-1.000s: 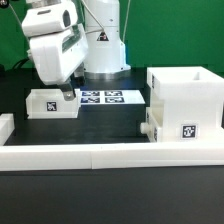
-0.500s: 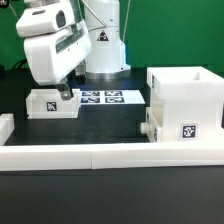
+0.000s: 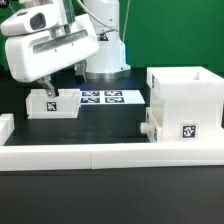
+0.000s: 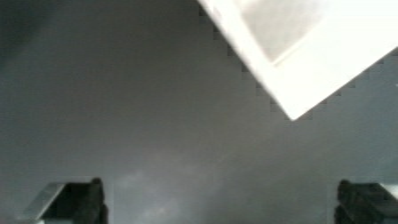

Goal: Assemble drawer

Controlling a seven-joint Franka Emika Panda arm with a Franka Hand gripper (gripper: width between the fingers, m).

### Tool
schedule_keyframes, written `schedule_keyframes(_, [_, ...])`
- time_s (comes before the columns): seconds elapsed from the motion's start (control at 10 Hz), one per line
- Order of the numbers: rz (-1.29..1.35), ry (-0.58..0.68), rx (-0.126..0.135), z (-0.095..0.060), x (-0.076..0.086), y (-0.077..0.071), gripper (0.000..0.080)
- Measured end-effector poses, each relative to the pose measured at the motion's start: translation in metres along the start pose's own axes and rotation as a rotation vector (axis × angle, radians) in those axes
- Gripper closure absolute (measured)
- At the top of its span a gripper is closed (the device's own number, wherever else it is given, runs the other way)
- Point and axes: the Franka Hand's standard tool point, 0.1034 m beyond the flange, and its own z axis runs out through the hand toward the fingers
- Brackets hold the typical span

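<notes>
- The fingers (image 4: 71, 200) stand wide apart with nothing between them: the gripper (image 4: 217, 205) is released over the bare dark table (image 4: 160, 120).
- In the exterior view it hangs just above the left small box (image 3: 52, 104), which is white and bears a square black-and-white tag.
- A small round knob juts out at the foot of the tall white housing (image 3: 185, 92) on the exterior view's right.
- The marker board (image 3: 100, 98) lies between the two groups.
- In front of the marker board is an open strip of table, and a long border block (image 3: 110, 155) edges the front.
- The wrist view is blurred, and I cannot tell which part its white corner (image 4: 285, 50) belongs to.
</notes>
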Motion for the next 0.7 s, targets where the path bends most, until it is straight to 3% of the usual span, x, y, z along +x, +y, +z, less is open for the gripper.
schedule_keyframes(0.3, [0.243, -0.007, -0.003, -0.006, -0.016, -0.014, 0.0150])
schedule_keyframes(0.7, [0.493, 0.003, 0.007, -0.003, -0.015, -0.016, 0.0150])
